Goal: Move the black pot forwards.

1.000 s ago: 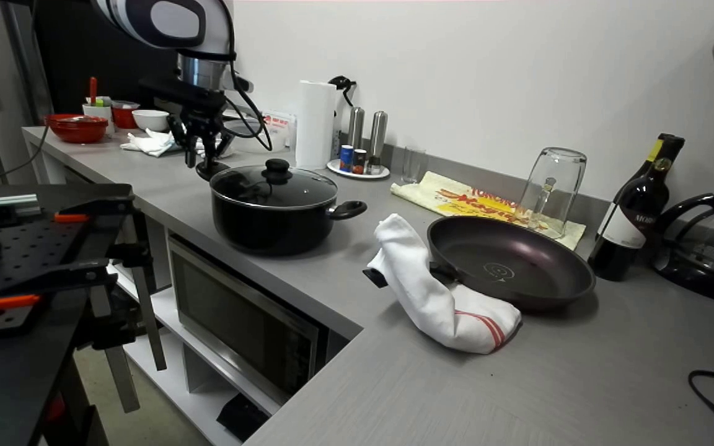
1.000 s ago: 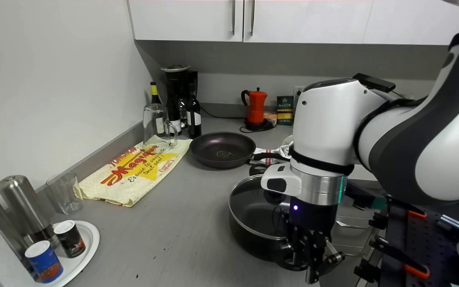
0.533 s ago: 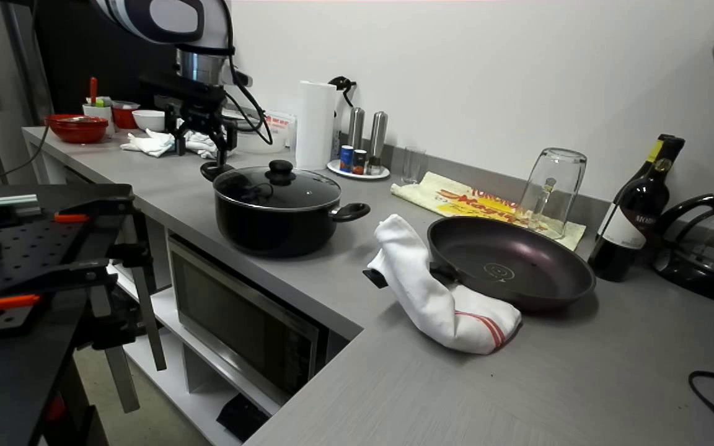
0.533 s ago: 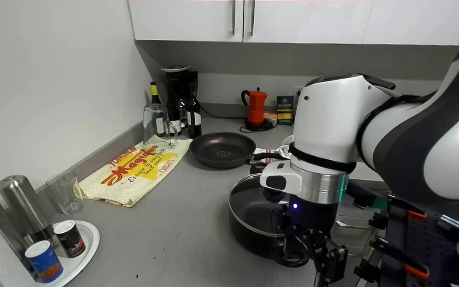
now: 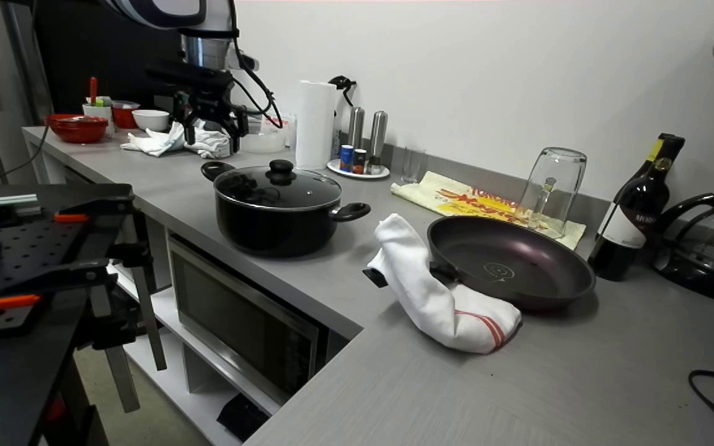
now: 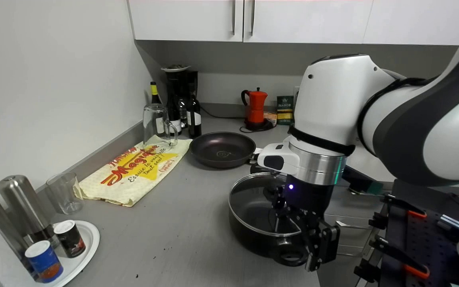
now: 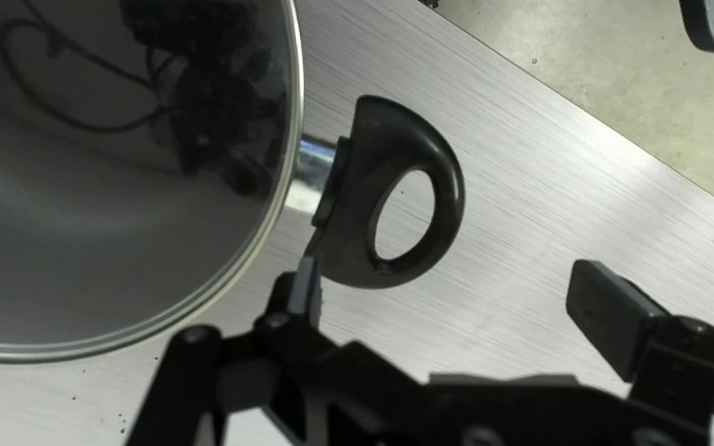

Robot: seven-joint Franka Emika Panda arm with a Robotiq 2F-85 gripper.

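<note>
The black pot (image 5: 275,226) stands upright on the grey counter near its front edge, its knobbed glass lid on, in both exterior views. One of its side handles (image 7: 357,223) shows large in the wrist view, with bare counter visible through its loop. My gripper (image 7: 456,294) is open wide, nothing between its fingers; in this picture one finger overlaps the handle's lower corner. In an exterior view the gripper (image 5: 212,142) hangs above that handle, apart from it. The arm hides part of the pot (image 6: 247,239) in an exterior view.
A black frying pan (image 5: 512,266) lies beyond the pot, a white towel (image 5: 431,297) over its handle. A paper towel roll (image 5: 315,127) and a plate with shakers (image 5: 357,170) stand along the wall. Past the counter's front edge (image 5: 258,272) is a drop.
My gripper has opened from a narrow gap at the handle and risen clear of it. The pot shifted very slightly away from the gripper at first, then stayed still.
</note>
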